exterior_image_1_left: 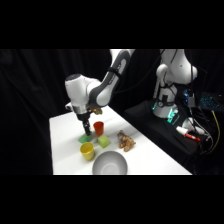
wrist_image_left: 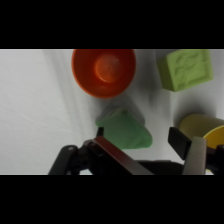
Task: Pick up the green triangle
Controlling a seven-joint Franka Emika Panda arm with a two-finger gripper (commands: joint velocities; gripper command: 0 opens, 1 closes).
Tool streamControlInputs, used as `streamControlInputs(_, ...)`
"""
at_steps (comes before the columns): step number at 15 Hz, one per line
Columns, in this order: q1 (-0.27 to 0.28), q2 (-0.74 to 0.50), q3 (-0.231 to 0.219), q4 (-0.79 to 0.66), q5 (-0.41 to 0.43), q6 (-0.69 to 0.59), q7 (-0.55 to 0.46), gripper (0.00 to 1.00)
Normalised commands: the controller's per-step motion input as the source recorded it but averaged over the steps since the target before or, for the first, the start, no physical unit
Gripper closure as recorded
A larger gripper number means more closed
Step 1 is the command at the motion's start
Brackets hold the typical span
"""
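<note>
I see black curtains (exterior_image_1_left: 35,85) behind my white table (exterior_image_1_left: 150,155). To its right, a dark bench (exterior_image_1_left: 165,127) holds cables (exterior_image_1_left: 210,117) and lit electronics.

Looks like a robotics lab. Black curtains (exterior_image_1_left: 30,85) all round, closing off a single white table (exterior_image_1_left: 65,150). White robot arm (exterior_image_1_left: 107,80) reaching over it from a base (exterior_image_1_left: 172,80) on a dark stand beside the table, with green lights (exterior_image_1_left: 171,116) glowing at the foot and loose cables (exterior_image_1_left: 200,107) trailing nearby. On the table, only small test props: an orange cup (exterior_image_1_left: 98,127), a yellow cup (exterior_image_1_left: 87,150), green blocks (exterior_image_1_left: 103,142), a brown ginger root and a grey bowl (exterior_image_1_left: 109,163).
</note>
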Motion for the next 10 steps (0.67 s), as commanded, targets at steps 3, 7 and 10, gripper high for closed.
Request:
streamControlInputs(3, -0.093, 0.34, 0.045, 0.42, 0.107, 0.04, -0.17, 0.0)
streamControlInputs(7, -0.081, 0.29, 0.053, 0.36, 0.105, 0.02, -0.17, 0.0)
streamControlInputs(10, -0.068, 0.21, 0.066, 0.27, 0.102, 0.0, -0.17, 0.35)
